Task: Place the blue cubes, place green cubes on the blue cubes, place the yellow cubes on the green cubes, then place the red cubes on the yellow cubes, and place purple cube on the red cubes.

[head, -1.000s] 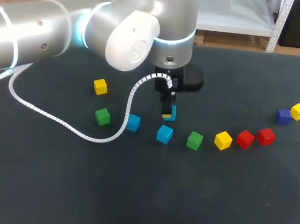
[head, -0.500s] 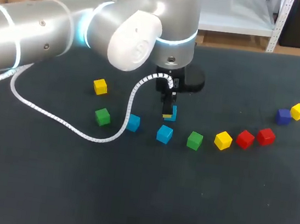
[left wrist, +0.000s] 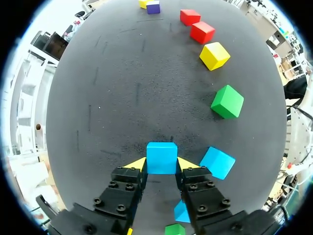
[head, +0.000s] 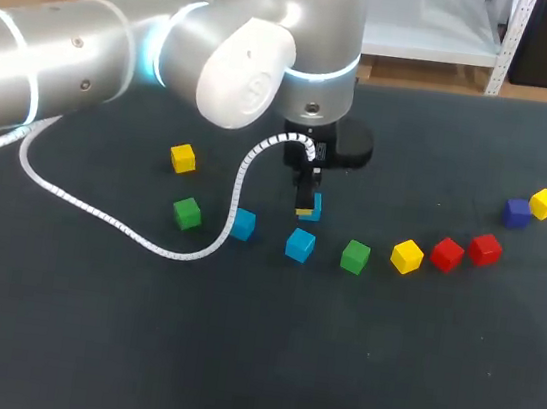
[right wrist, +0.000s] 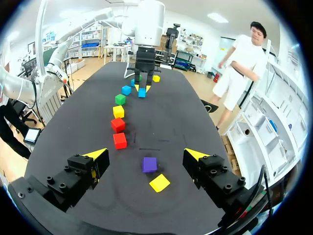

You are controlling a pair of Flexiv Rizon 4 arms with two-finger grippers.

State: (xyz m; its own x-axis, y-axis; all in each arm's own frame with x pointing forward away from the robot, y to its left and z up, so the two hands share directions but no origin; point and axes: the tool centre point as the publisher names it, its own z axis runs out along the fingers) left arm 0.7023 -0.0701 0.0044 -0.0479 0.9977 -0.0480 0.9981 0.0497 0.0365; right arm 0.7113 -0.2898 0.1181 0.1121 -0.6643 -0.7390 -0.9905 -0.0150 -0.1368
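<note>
My left gripper [left wrist: 162, 164] is shut on a blue cube [left wrist: 162, 157], its yellow tips pressing two opposite sides; in the head view this cube [head: 312, 207] is low over the table's middle. Two more blue cubes [head: 243, 224] [head: 299, 244] lie just in front of it. Green cubes [head: 187, 213] [head: 354, 257] flank them. A yellow cube [head: 407, 255] and two red cubes [head: 447, 254] [head: 485, 248] continue the row to the right. The purple cube [right wrist: 149, 164] and a yellow cube [right wrist: 160, 182] lie under my right gripper [right wrist: 145, 154], which hangs open above them.
A third yellow cube [head: 183, 158] sits alone at the left. The left arm's white cable [head: 101, 214] loops down over the table beside the left green cube. The dark tabletop [head: 264, 355] in front of the row is bare.
</note>
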